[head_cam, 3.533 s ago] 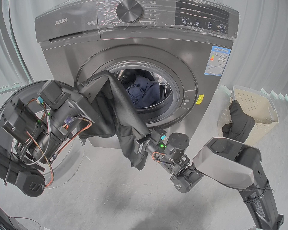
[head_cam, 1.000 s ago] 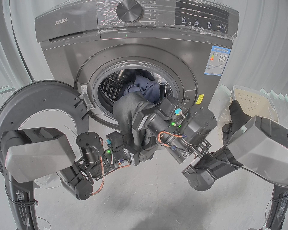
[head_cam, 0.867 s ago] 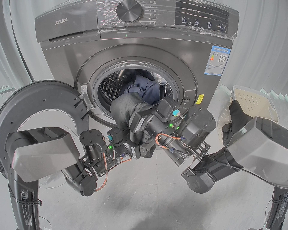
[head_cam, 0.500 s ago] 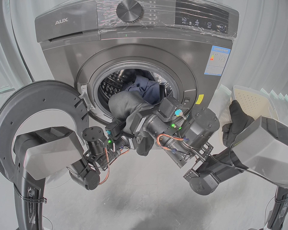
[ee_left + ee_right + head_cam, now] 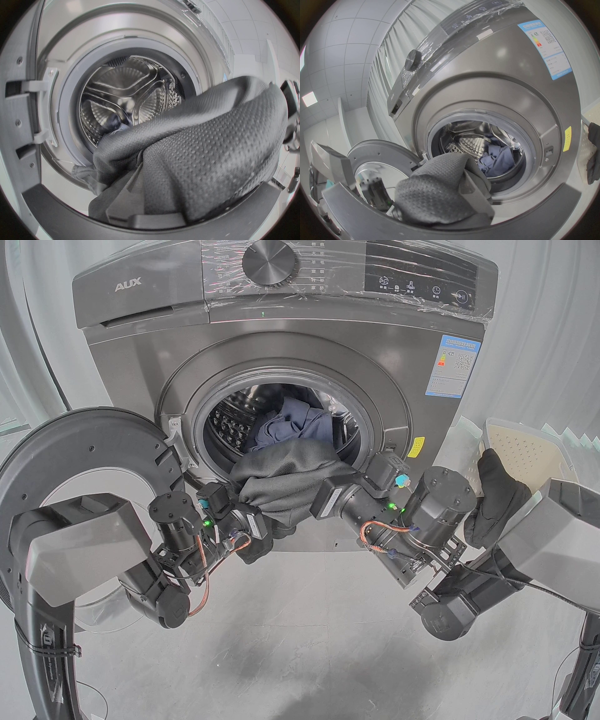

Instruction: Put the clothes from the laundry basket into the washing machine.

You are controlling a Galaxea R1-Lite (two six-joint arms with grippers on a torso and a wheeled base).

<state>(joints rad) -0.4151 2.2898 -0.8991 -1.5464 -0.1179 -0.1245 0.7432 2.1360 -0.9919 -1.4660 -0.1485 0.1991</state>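
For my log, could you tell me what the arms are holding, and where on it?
The dark garment, bunched at the washer opening: left gripper at its lower left end, right gripper at its right end.

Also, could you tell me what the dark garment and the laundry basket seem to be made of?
The dark garment: probably a knitted synthetic, matte, going by its dimpled mesh texture. The laundry basket: seemingly rigid cream plastic, smooth, with rows of small punched holes.
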